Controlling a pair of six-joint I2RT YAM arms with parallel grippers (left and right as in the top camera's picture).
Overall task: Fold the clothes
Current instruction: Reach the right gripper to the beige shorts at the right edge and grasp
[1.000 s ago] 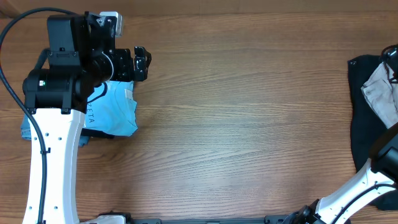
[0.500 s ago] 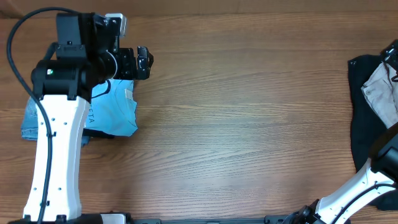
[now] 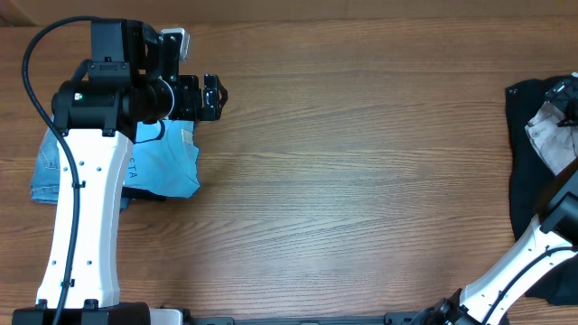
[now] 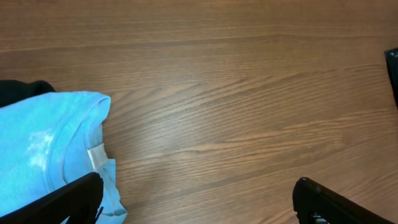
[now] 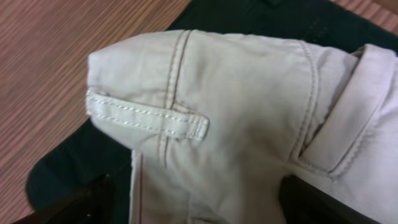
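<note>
The pale beige shorts (image 3: 549, 137) lie crumpled on a black garment (image 3: 528, 194) at the table's far right edge. In the right wrist view the shorts (image 5: 249, 106) fill the frame, with a belt loop (image 5: 146, 118) and stitched seams showing. My right gripper (image 5: 199, 208) is open just above them, one dark finger on each side of the fabric; it also shows in the overhead view (image 3: 569, 93). My left gripper (image 3: 213, 96) is open and empty over bare wood at the upper left, and its two fingertips (image 4: 199, 205) show wide apart.
A light blue T-shirt (image 3: 164, 162) lies folded at the left under my left arm, and shows at the left in the left wrist view (image 4: 50, 143). A denim-blue piece (image 3: 43, 171) lies beside it. The black garment (image 5: 68, 168) spreads beneath the shorts.
My left arm has swung a little to the right, away from the blue T-shirt. My right gripper has shifted slightly down over the shorts.
</note>
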